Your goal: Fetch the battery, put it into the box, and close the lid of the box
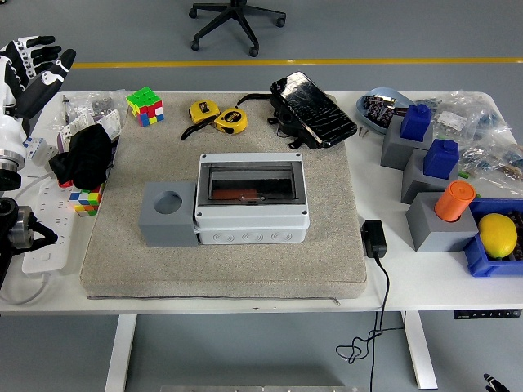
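The grey box (253,219) sits in the middle of the beige mat (221,265). Its clear lid (252,182) lies shut, and a reddish-brown object (243,195) shows through it. A grey block (167,214) with an empty round hole stands against the box's left side. My left hand (37,59), black and white, hangs with its fingers spread above the table's far left corner and holds nothing. It is far from the box. My right hand is out of view but for its fingertips at the bottom right edge.
A black pouch (313,109), two yellow tape measures (219,115) and a puzzle cube (145,105) lie behind the box. At the right are grey blocks with blue caps (440,158), an orange cylinder (454,200) and a lemon (498,233). A black adapter (374,238) lies near the mat. A power strip (47,233) lies at the left.
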`<state>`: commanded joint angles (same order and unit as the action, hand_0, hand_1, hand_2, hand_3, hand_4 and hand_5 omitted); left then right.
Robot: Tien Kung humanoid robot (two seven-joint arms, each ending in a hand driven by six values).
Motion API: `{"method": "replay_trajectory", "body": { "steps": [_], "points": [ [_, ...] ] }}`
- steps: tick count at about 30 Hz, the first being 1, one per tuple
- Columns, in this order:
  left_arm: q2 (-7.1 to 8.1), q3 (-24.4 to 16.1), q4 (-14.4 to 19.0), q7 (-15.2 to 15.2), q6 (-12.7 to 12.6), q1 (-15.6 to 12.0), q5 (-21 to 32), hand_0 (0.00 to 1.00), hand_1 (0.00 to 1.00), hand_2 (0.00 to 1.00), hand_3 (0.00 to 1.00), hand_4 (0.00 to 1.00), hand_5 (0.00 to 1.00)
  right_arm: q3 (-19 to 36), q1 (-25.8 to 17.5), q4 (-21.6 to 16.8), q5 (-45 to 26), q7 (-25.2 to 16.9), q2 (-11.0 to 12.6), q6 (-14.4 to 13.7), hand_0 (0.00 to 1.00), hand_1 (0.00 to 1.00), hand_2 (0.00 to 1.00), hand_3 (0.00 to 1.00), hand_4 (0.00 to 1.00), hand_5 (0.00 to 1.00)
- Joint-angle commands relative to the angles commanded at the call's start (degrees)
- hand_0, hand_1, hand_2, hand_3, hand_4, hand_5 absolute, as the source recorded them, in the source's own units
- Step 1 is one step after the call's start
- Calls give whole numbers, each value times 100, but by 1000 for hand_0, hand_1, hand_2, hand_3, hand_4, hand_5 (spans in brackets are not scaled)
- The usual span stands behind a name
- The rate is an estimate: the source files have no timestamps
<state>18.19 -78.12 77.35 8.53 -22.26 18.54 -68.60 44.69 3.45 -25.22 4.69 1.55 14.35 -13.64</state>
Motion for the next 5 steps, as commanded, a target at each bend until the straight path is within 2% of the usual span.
{"method": "replay_trajectory", "body": {
  "steps": [5],
  "points": [
    [-5, 7, -39, -8, 7, -14, 23, 662, 676, 637, 634, 952, 476, 22, -8, -1, 3, -14, -17, -8, 568, 559, 506, 465, 827, 381]
  ]
}}
